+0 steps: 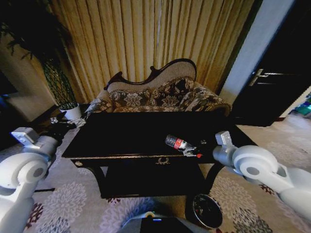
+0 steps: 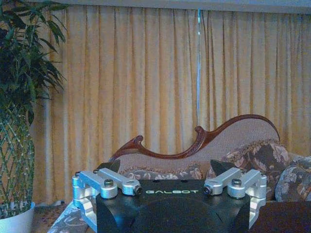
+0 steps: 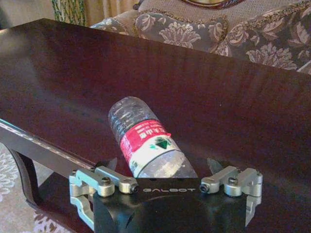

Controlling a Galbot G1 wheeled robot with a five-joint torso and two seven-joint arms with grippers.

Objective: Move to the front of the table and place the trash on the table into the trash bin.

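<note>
At desk (image 1: 121, 133) front edge, bottle (image 3: 146, 143) lies flat; right pincer (image 3: 165, 167) spread around its cap end, not clamped; grasp step; next: close. Left pincer (image 2: 163, 170) apart, idle; bin (image 1: 207, 210) on floor at right.

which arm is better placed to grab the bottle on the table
Right, probably. The right gripper sits open around the cap end of the bottle lying near the table front edge. The left gripper is off the table's far left corner, aimed at the sofa.
</note>
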